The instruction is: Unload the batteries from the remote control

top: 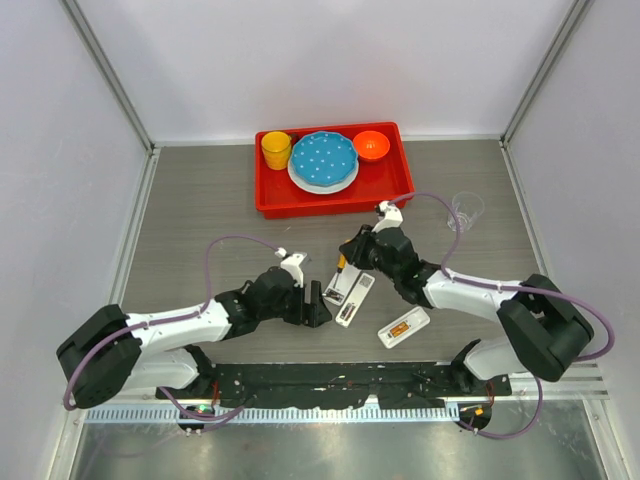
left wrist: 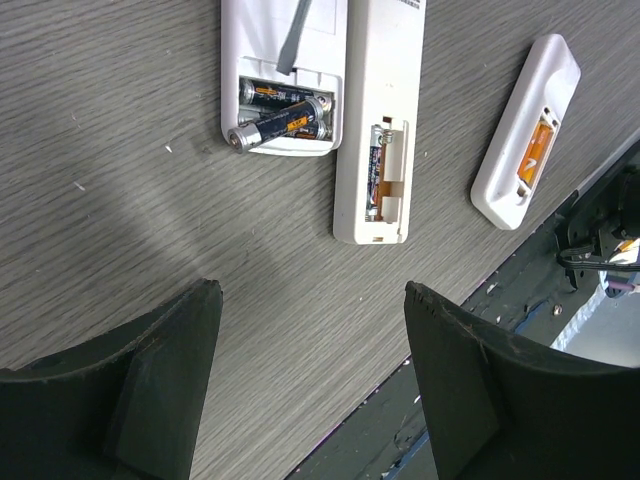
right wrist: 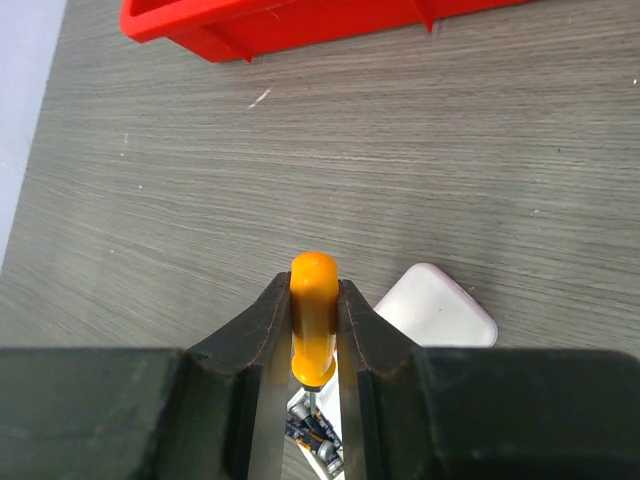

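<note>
Grey worktop [top: 200,200] carries a white remote [left wrist: 240,40], two batteries [left wrist: 280,120] lying in its open compartment; right gripper [right wrist: 313,292] clamps an orange-handled screwdriver [right wrist: 313,330] above it, left gripper [left wrist: 310,300] gapes wide nearby

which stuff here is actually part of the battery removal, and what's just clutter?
In the job:
- batteries, in the white remote pieces
- orange-handled screwdriver, clamped in the right gripper
- left gripper, open beside the pieces

Lying about:
- red tray holding a yellow cup, blue plate and orange bowl
- clear cup, right of the tray
</note>
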Controlling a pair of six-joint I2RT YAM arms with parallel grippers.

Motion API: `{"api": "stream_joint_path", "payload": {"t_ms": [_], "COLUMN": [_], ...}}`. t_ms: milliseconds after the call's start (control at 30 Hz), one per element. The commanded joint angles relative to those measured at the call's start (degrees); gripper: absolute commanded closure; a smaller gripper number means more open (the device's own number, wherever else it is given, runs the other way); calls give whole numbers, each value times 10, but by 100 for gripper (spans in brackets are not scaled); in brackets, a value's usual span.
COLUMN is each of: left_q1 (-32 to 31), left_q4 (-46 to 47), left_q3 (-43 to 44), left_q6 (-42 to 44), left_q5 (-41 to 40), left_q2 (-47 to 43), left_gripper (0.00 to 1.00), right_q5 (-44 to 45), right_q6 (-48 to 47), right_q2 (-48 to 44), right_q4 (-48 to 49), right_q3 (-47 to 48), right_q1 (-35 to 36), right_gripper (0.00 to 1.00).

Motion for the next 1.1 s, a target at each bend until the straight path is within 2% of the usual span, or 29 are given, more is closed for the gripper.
{"api": "stream_joint_path", "payload": {"t_ms": [0, 233, 300, 567, 900, 1067], "left_q1": [2, 3, 2, 3, 3, -12], "left_q4": [23, 28, 34, 43, 24, 14], "left_q3": [-4, -15, -16, -15, 18, 51], "left_q6": [1, -1, -1, -1, 19, 34], "left_q5": [-2, -4, -6, -5, 8, 2], "left_q2": [-16, -18, -18, -4, 24, 47], "left_gripper": [23, 23, 23, 23, 23, 24], "right_q5": [14, -55, -57, -94, -72, -27], "right_q6": [-15, -10, -5, -12, 0, -11], "right_q2": [30, 28, 12, -1, -41, -73], "right_q4": [32, 37, 53, 23, 6, -50], "right_q3": [27, 14, -6, -9, 1, 15], "right_q1": [1, 3, 5, 8, 7, 4], "right_gripper": [98, 99, 99, 98, 99, 99]}}
